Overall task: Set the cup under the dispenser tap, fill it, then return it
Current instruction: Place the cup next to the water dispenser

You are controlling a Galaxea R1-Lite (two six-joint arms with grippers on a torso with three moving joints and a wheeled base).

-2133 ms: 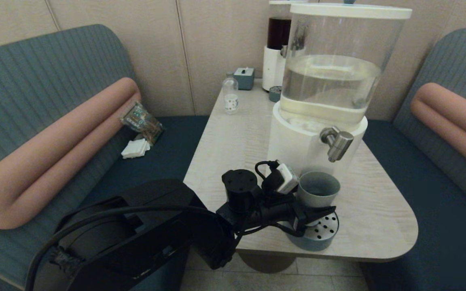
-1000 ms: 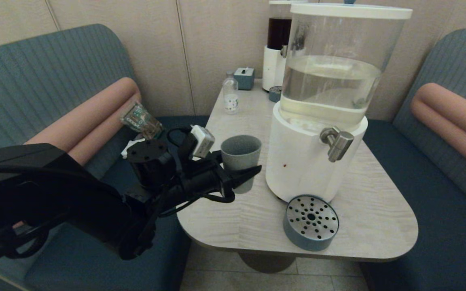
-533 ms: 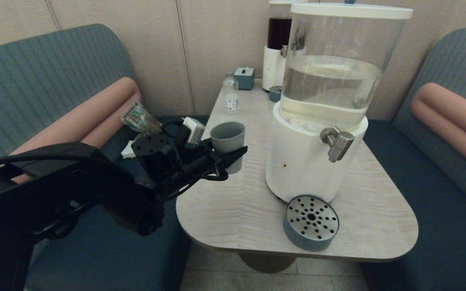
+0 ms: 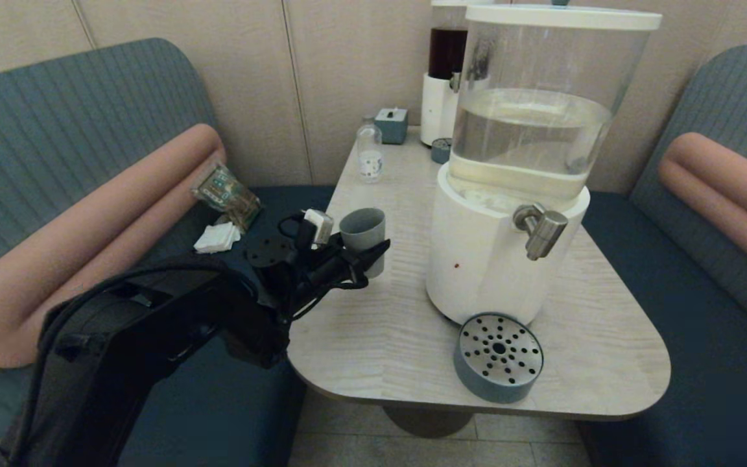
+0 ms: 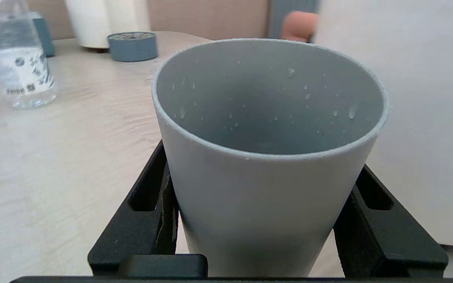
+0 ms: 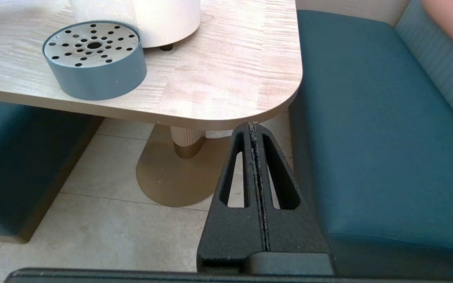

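The grey-blue cup point(image 4: 363, 239) stands upright at the table's left edge, well left of the big dispenser's white base point(image 4: 477, 259). My left gripper point(image 4: 368, 251) is shut on the cup, one black finger on each side of its lower wall. In the left wrist view the cup point(image 5: 267, 188) fills the middle, with water drops clinging to its inner wall. I cannot tell whether its bottom touches the table. The steel dispenser tap point(image 4: 540, 228) has nothing under it except the round perforated tray point(image 4: 498, 357). My right gripper point(image 6: 253, 127) is shut and parked low, below the table's near right corner.
A small clear bottle point(image 4: 369, 155) stands further back on the table point(image 4: 380, 324). Behind it are a blue box point(image 4: 391, 124), a small second tray point(image 4: 440, 150) and the narrow dark-liquid dispenser point(image 4: 445, 71). A packet point(image 4: 226, 194) and tissues lie on the left bench.
My left gripper has carried the cup from the tray under the tap leftwards to the table's left edge. In the last half second it came down lower there.
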